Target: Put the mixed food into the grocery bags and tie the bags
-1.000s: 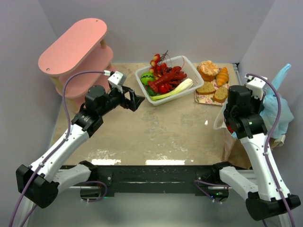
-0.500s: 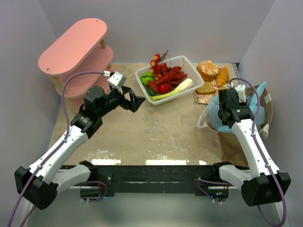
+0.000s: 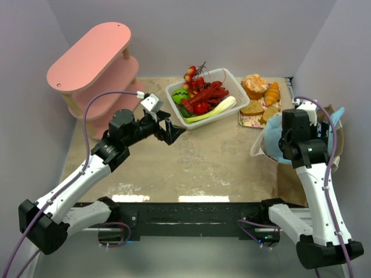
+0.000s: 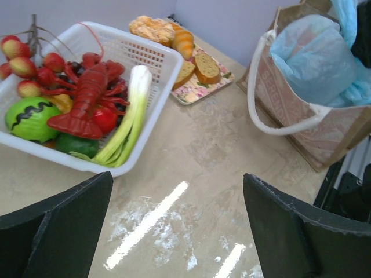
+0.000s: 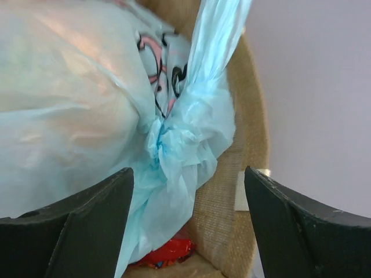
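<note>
The light-blue plastic bag (image 5: 87,98), tied in a knot (image 5: 165,147), sits inside the brown paper bag (image 5: 229,202). A red snack packet (image 5: 165,255) lies under it. My right gripper (image 5: 188,231) hangs open just above the knot, holding nothing. From above, the blue bag (image 3: 272,142) fills the paper bag (image 3: 291,184) under my right wrist. More food, a red lobster (image 3: 206,95) among it, lies in the white basket (image 3: 232,78). My left gripper (image 3: 172,131) is open over bare table, just in front of the basket (image 4: 156,63).
A flowered tray (image 3: 244,121) holding bread slices, a croissant and a muffin sits behind the paper bag. A pink three-tier shelf (image 3: 90,55) stands at the back left. The paper bag's white handle (image 4: 261,116) loops out toward the table's middle.
My right gripper lowered the blue bag into the paper bag, then opened and let it go. The left arm drifted slightly right toward the basket.
</note>
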{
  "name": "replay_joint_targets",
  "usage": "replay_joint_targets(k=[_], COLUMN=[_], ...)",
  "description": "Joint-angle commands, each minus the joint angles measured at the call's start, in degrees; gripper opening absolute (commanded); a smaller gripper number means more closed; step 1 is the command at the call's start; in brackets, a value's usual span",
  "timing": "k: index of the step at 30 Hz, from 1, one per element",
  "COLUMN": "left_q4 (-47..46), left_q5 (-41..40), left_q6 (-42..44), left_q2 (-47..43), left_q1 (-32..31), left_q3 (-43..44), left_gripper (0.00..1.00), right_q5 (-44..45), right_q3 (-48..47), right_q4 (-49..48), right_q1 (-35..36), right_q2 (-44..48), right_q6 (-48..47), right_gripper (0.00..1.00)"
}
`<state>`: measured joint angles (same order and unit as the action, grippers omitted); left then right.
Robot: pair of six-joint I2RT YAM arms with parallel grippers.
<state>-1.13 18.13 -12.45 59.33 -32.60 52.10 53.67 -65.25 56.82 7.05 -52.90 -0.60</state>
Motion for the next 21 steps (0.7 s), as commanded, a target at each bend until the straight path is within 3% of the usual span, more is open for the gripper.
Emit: replay_joint_targets(k=[1,4,6,9,12,14,19,21], left_q4=[-3.88,-3.71,-3.71,-3.71,-3.45,-3.18,-2.74,-2.74], left_q5=[4.46,4.20,4.02,4.02,3.84,3.67,2.70,2.61], left_q6=[-0.38,0.32,0.67,0.85,1.02,1.20,1.99,2.07], left_q2=[1.23,1.49,1.49,1.66,1.84,1.75,1.31,1.05], left_q1=[-1.68,-2.38,-2.29,-2.38,-2.56,-2.73,-3.35,-3.52], left_q3=[-0.42,-0.50,-0.59,-0.77,-0.68,-0.77,-0.68,-0.68], left_gripper=[1.00,1.00,1.00,1.00,1.00,1.00,1.00,1.00], right_q5=[-6.44,-13.72,-19.62,-34.47,-42.41,-42.69,-33.03,-26.46], right_q3=[-11.63,-17.18,-18.15,-15.10,-9.75,-7.27,0.56,1.97], right_q4=[5.31,6.82,4.55,-0.02,-6.60,-8.47,-11.11,-10.68], right_q1=[-0.28,-0.19,-0.28,-0.19,-0.19,-0.19,-1.77,-4.67], right_q2=[1.23,0.96,1.40,1.49,0.79,-0.53,-3.08,-3.87], right_q6=[-2.48,-2.04,-2.04,-1.51,0.16,2.16,1.22,1.56], right_gripper=[0.81,0.81,0.71,0.61,0.52,0.49,0.44,0.26])
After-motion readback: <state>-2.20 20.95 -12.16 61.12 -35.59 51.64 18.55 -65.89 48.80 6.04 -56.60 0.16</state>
